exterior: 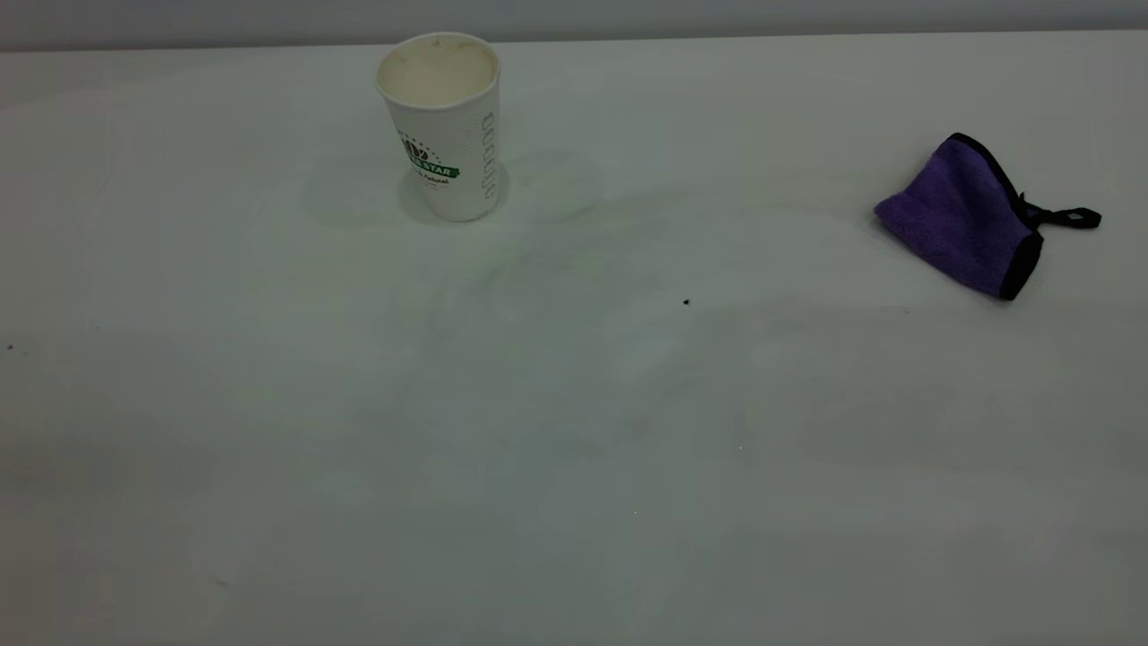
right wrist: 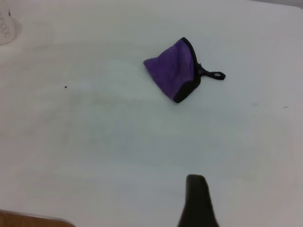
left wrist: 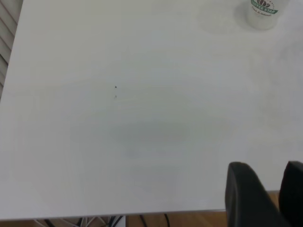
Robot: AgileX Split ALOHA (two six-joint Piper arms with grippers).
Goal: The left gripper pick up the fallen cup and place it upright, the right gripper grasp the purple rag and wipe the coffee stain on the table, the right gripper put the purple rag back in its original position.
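Observation:
The white paper cup (exterior: 439,126) with a green banner logo stands upright at the back left of the table (exterior: 574,449), its cream inside showing. It also shows in the left wrist view (left wrist: 262,12) and the right wrist view (right wrist: 6,28). The purple rag (exterior: 964,215) lies bunched at the right with its black loop pointing right; it also shows in the right wrist view (right wrist: 174,73). No brown coffee stain shows. Neither gripper appears in the exterior view. My left gripper (left wrist: 267,172) is open and empty over the table's near edge, far from the cup. My right gripper (right wrist: 196,203) hovers well short of the rag.
A tiny black speck (exterior: 686,302) sits mid-table between cup and rag. Faint grey smudges streak the white surface. The table's edge, with wood floor and cables beyond it, shows in the left wrist view (left wrist: 142,215).

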